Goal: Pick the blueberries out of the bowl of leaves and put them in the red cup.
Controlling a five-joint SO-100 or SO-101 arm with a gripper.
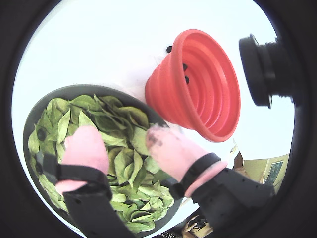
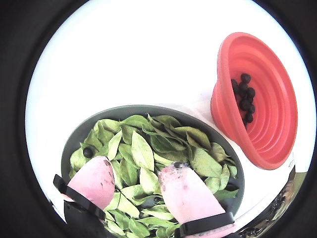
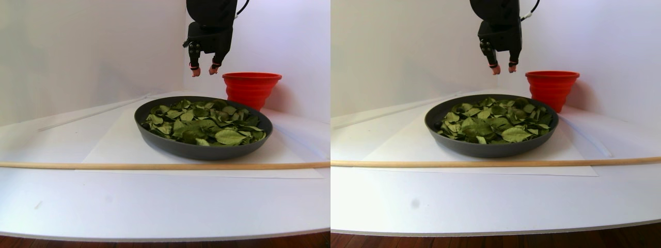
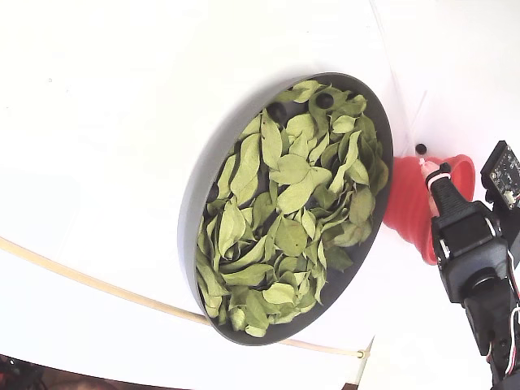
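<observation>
My gripper is open, its pink fingertips empty and hanging well above the far side of the dark grey bowl. Green leaves fill the bowl. One blueberry lies among them near the bowl's left rim in a wrist view. Two more dark blueberries show at the bowl's top in the fixed view. The red cup stands just beside the bowl and holds several blueberries. In the stereo pair view the gripper hangs left of the cup.
A lone dark berry lies on the white table beside the cup. A thin wooden rod runs across the table in front of the bowl. A black camera body juts in at the upper right of a wrist view.
</observation>
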